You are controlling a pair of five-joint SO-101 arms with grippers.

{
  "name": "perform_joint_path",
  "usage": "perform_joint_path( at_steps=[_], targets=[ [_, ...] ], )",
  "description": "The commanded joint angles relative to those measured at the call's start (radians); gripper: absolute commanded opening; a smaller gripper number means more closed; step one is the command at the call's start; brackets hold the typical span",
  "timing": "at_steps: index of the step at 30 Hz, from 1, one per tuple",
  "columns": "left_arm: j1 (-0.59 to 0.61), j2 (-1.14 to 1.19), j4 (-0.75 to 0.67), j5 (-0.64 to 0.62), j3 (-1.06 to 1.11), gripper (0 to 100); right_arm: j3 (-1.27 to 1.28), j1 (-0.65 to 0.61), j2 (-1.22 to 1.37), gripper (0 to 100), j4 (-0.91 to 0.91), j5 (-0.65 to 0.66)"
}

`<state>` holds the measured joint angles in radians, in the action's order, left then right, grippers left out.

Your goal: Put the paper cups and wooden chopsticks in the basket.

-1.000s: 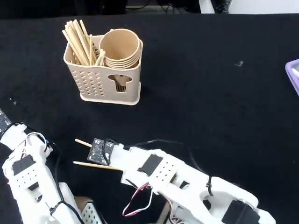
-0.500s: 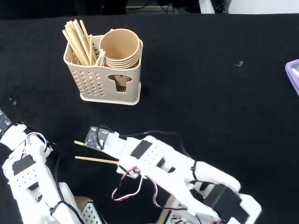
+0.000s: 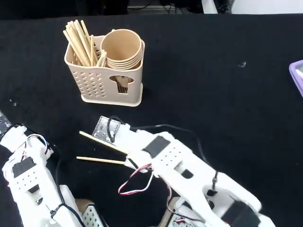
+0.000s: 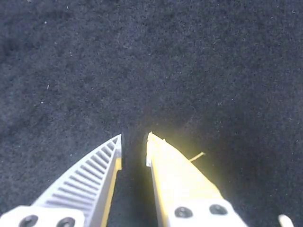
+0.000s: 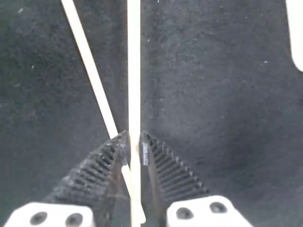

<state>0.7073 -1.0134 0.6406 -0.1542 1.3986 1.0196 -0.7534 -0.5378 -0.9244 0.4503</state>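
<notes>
A beige perforated basket (image 3: 105, 82) stands at the back left, holding a stack of paper cups (image 3: 122, 47) and a bundle of wooden chopsticks (image 3: 80, 41). In front of it, two more chopsticks are on the black cloth. My right gripper (image 5: 134, 135) is shut on one chopstick (image 5: 134, 61), which runs straight out between the fingers; in the high view this chopstick (image 3: 100, 141) slants out from under the wrist. The other chopstick (image 5: 87, 71) passes beside the fingers and lies nearly level (image 3: 99, 160). Over bare cloth, my left gripper (image 4: 134, 137) is open a narrow gap with nothing in it.
The left arm (image 3: 26, 182) sits at the front left corner. A purple container edge (image 3: 297, 75) shows at the right border. Black cloth (image 3: 213, 94) covers the table, with wide free room to the right of the basket.
The right arm has moved away from the front edge toward the basket. The chopstick in its gripper has swung to a steeper slant. The left arm stays still.
</notes>
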Motion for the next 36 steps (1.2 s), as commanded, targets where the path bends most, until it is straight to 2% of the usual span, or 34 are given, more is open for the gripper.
perform_joint_path(
  at_steps=[1,4,9,14,21,25,27,31,33,36],
  targets=[
    [-0.001,-0.018,-0.02,-0.002,-0.019,9,-0.027,0.0,-0.053,16.2,-0.041,0.005],
    [-0.001,-0.018,-0.02,-0.002,-0.019,9,-0.005,-0.049,-0.019,23.0,-0.031,0.005],
    [-0.001,-0.018,-0.02,-0.002,-0.019,9,0.022,-0.169,0.068,23.7,0.08,-0.021],
    [-0.001,-0.018,-0.02,-0.002,-0.019,9,-0.064,-0.172,0.225,24.1,0.193,-0.115],
    [-0.001,-0.018,-0.02,-0.002,-0.019,9,-0.271,-0.17,0.496,24.1,0.157,-0.115],
    [-0.001,-0.018,-0.02,-0.002,-0.019,9,-0.325,-0.166,0.552,23.6,0.121,-0.115],
    [-0.001,-0.018,-0.02,-0.002,-0.021,9,-0.334,-0.164,0.555,20.4,0.109,-0.115],
    [-0.001,-0.018,-0.02,-0.002,-0.021,9,-0.338,-0.13,0.552,0.3,0.112,-0.114],
    [-0.001,-0.018,-0.02,-0.002,-0.021,9,-0.337,-0.094,0.55,3.9,0.11,-0.114],
    [-0.001,-0.018,-0.02,-0.002,-0.021,9,-0.335,-0.043,0.55,0.8,0.11,-0.114]
  ],
)
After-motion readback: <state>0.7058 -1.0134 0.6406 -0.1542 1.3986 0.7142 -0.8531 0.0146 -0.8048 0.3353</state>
